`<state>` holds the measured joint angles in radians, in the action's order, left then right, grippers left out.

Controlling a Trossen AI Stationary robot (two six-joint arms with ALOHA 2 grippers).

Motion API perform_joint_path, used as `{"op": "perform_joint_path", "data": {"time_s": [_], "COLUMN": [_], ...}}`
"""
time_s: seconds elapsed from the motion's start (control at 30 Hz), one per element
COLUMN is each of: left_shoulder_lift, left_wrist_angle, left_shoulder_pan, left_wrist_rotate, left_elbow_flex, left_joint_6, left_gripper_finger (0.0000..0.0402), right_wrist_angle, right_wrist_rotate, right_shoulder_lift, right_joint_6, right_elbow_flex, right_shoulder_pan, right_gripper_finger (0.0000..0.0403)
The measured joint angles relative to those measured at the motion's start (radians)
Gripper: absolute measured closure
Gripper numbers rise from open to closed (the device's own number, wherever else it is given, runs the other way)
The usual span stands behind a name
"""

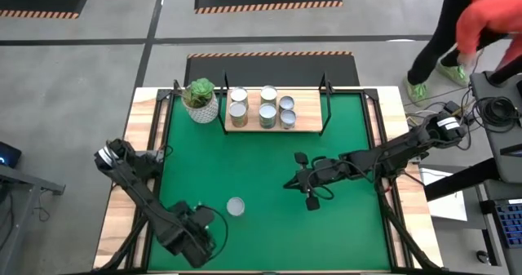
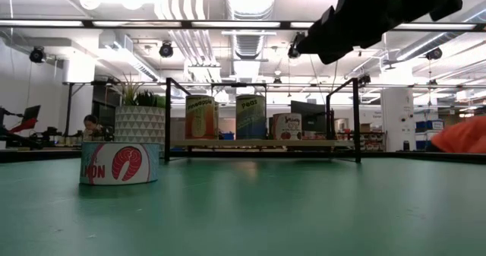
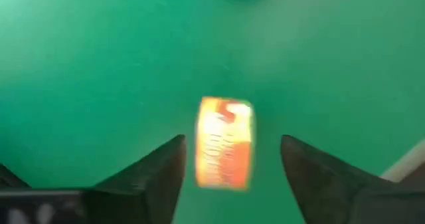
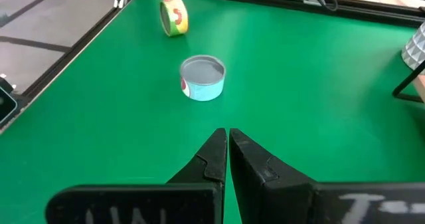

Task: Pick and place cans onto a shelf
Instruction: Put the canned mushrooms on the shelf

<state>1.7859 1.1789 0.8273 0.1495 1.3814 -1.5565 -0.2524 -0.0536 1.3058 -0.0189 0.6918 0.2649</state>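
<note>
Several cans point(image 1: 267, 112) stand upright on the light-wood shelf point(image 1: 273, 128) at the far middle of the green mat. A low light-blue can point(image 1: 236, 206) stands upright on the mat near the front; it also shows in the right wrist view point(image 4: 202, 78) and in the low view point(image 2: 119, 163). An orange-labelled can point(image 3: 224, 143) lies on its side on the mat. My left gripper point(image 3: 232, 141) is open at the front left point(image 1: 204, 224); its fingers are still well above the orange can, apart from it. My right gripper point(image 4: 228, 136) is shut and empty above the mat's middle point(image 1: 295, 179).
A white pot with a green plant point(image 1: 201, 100) stands just left of the shelf. The shelf's black posts point(image 1: 325, 104) rise at its ends. A person in red point(image 1: 481, 22) stands beyond the table's far right corner. Wooden table edges frame the mat.
</note>
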Motion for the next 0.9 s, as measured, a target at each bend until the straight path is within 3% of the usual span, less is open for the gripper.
{"op": "perform_joint_path", "data": {"time_s": [0.2,0.4,0.53,0.77,0.9], "left_shoulder_lift": [0.000,0.000,0.000,0.000,0.000], "left_wrist_angle": [-0.098,-0.173,-0.166,-0.164,-0.160], "left_shoulder_pan": [0.001,0.000,0.001,0.001,-0.001], "left_wrist_rotate": [-0.012,-0.011,-0.011,0.002,0.156], "left_elbow_flex": [-0.120,-0.163,-0.162,-0.140,-0.081], "left_joint_6": [-0.025,0.019,0.043,0.106,0.230], "left_gripper_finger": [0.0108,0.0096,0.0132,0.0255,0.0275], "right_wrist_angle": [-0.007,-0.008,-0.010,-0.013,-0.008], "right_wrist_rotate": [0.000,0.000,0.000,0.000,0.000], "right_shoulder_lift": [0.004,0.004,0.004,0.004,0.003], "right_joint_6": [-0.002,-0.002,0.000,-0.002,-0.002], "right_elbow_flex": [0.000,0.000,0.000,0.000,0.000], "right_shoulder_pan": [0.000,0.000,0.000,0.000,0.000], "right_gripper_finger": [0.0394,0.0394,0.0394,0.0394,0.0394]}}
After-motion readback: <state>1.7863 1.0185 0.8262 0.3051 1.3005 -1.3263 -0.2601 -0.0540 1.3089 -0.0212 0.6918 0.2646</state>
